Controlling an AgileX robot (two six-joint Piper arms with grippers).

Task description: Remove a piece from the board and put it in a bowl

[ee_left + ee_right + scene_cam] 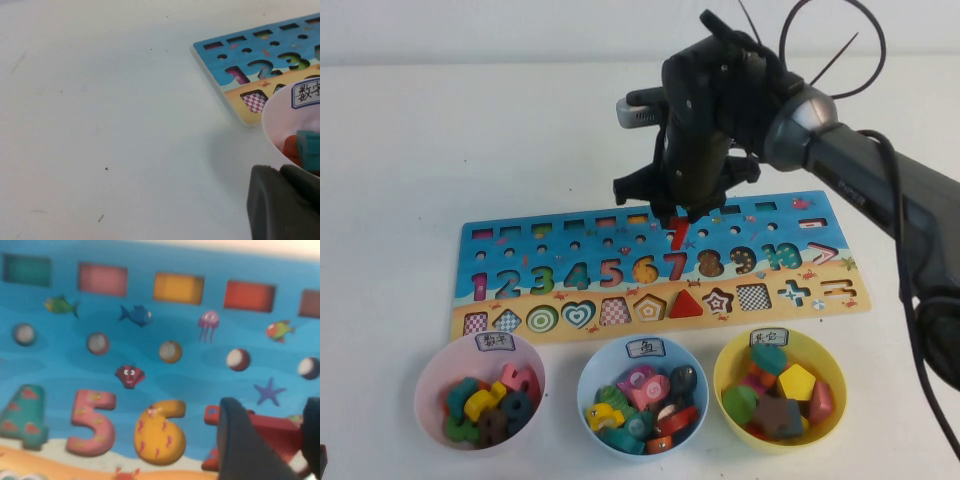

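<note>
My right gripper hangs over the middle of the board, shut on the red numeral 7 piece. It holds the piece upright just above the 7 slot. In the right wrist view the red piece sits between the two dark fingers, over the blue board next to the yellow 6. The pale pink bowl stands at the front left, holding several numeral blocks. My left gripper hangs raised beside that bowl's rim, its fingers together and empty.
A light blue bowl and a yellow bowl, both holding pieces, stand in front of the board. The right arm and its cables reach in from the right. The board's corner lies close to the pink bowl.
</note>
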